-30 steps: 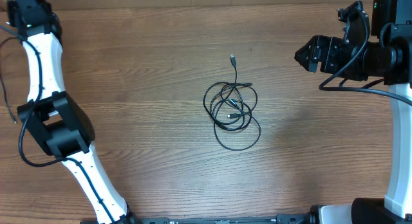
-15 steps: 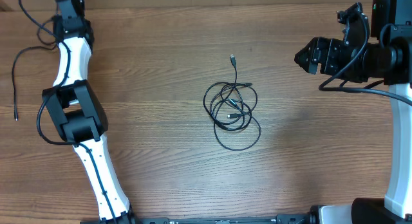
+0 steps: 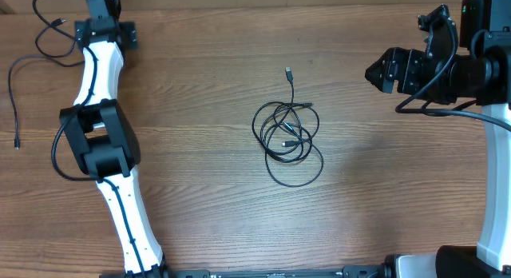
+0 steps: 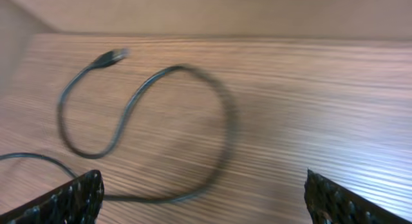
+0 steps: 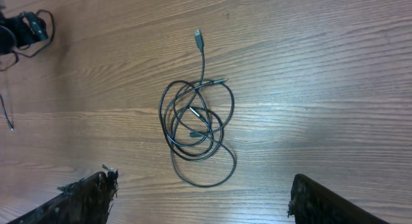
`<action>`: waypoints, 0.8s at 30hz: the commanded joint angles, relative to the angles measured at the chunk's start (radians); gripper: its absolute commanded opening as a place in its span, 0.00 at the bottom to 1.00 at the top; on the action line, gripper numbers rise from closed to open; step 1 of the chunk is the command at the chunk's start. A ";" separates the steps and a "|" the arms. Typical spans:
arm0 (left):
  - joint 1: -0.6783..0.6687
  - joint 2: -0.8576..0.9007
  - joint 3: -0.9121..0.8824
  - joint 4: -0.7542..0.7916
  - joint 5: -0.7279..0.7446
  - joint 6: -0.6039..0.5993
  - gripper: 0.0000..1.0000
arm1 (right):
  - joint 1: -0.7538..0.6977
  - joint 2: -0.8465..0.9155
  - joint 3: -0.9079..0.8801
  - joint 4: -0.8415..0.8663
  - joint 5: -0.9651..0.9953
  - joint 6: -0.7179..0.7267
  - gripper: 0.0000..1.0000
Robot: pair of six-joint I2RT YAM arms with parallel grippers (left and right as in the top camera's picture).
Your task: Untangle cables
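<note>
One cable (image 4: 226, 121) lay loose at the table's (image 3: 200, 214) far-left corner, the rest knotted mid-table, and with both arms' jaws spread empty, the next grasp would best take the bundle's (image 3: 287, 134) protruding plug (image 3: 288, 71), pulling slowly.

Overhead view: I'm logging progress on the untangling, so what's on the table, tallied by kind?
Tangled cable bundle: 1
Loose single cable: 1
Robot arms: 2
Total: 4
</note>
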 commanded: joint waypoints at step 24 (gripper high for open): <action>0.406 -0.148 -0.003 -0.763 0.171 -0.537 1.00 | -0.003 -0.002 -0.002 -0.004 -0.001 -0.015 0.87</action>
